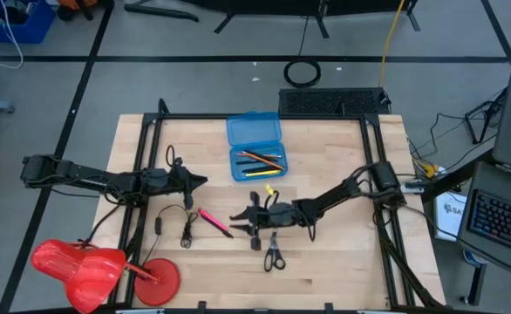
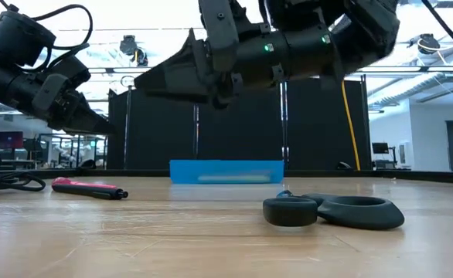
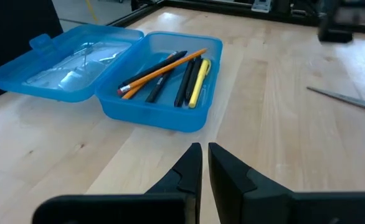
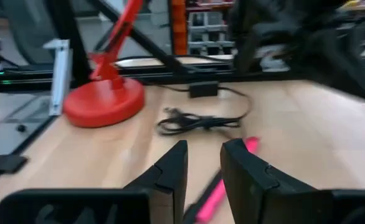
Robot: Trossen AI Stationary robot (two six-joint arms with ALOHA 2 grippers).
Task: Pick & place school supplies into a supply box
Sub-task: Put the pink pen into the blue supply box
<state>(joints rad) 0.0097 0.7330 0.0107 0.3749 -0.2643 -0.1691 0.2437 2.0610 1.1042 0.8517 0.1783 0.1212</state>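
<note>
Reaching for the pink pen [image 1: 214,221], we hang the right claw [image 4: 201,168] just above it, fingers apart and empty; next it must descend and clamp. Our left claw [image 3: 204,163] waits, fingers nearly together, short of the glossy blue supply box [image 1: 255,162]. Steel scissors [image 1: 274,255] lie on the wooden counter [image 1: 343,270] beyond the pen from the box.

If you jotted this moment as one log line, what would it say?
right tool: open, above pink pen | left tool: shut, idle | blue case: open, pens inside | scissors: on table
</note>
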